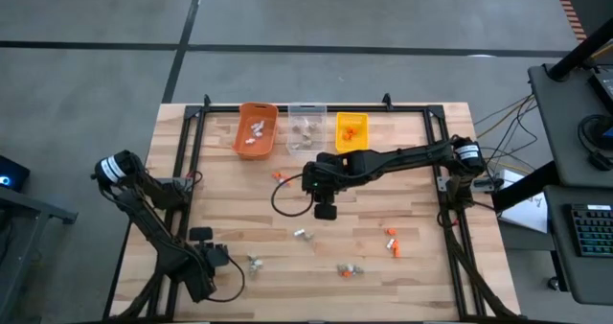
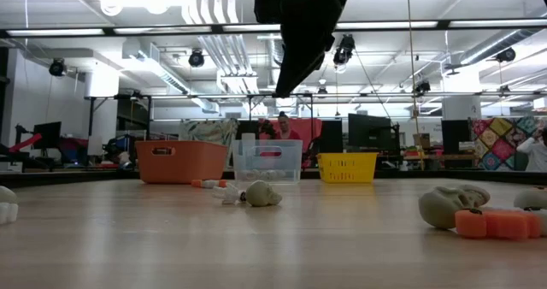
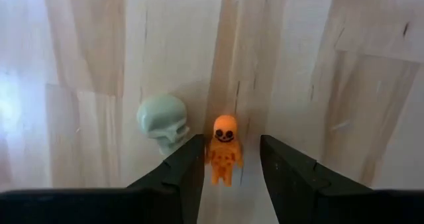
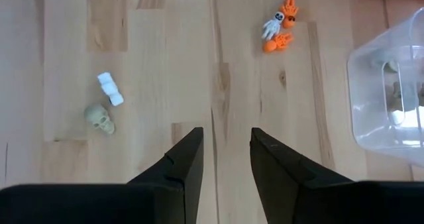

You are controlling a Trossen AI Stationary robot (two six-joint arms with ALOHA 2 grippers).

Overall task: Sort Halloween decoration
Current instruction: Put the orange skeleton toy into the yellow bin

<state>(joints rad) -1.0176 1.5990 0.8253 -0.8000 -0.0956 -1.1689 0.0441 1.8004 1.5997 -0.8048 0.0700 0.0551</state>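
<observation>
Sorting partly done. Orange bin (image 1: 256,130) holds a few white pieces, clear bin (image 1: 306,127) some grey-tan ones, yellow bin (image 1: 351,130) some orange ones; all three stand in a row at the far edge of the table (image 1: 412,185)

Still loose on the wood: an orange-and-white cluster (image 4: 279,26) near the clear bin, a white piece (image 4: 109,88) just beside a tan skull (image 4: 99,118) mid-table, orange pieces (image 1: 391,240) toward the right, a mixed group (image 1: 349,269) at the near edge, and a pale skull (image 3: 163,120) beside an orange skeleton figure (image 3: 224,148) near the front left

Left gripper (image 3: 228,166) is low at the front left, fingers spread with the orange skeleton between them; contact not evident, so not yet a pinch. Right gripper (image 4: 226,159) hangs above mid-table, fingers apart, nothing between them

Judgement: roughly half remains; the orange skeleton looks like the next pick, bound for the yellow bin
</observation>
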